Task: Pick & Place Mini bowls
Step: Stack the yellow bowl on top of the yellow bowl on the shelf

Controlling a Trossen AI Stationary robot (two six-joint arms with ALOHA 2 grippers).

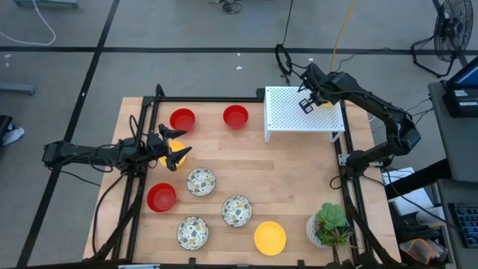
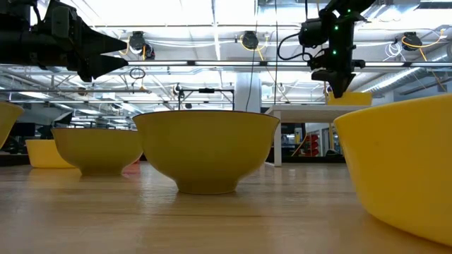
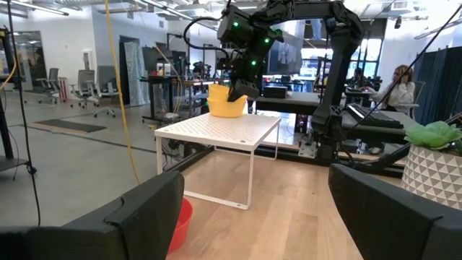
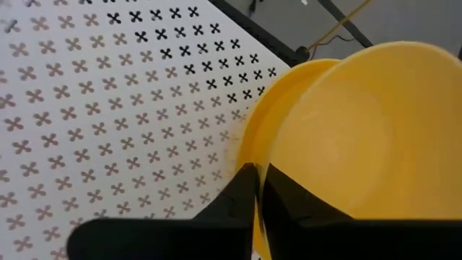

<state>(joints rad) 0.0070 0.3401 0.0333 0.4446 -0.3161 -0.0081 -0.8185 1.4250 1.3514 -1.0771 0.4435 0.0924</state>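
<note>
While the right gripper is held over the white perforated rack, its jaws are pinched on the rim of a yellow mini bowl resting on the rack's top. The left gripper is held above another yellow bowl on the desk, jaws spread wide and empty.

Both arms out, at about the same height.
Right gripper hangs from its bent arm, fingers pinched nearly together; left gripper reaches level, fingers spread wide.
</note>
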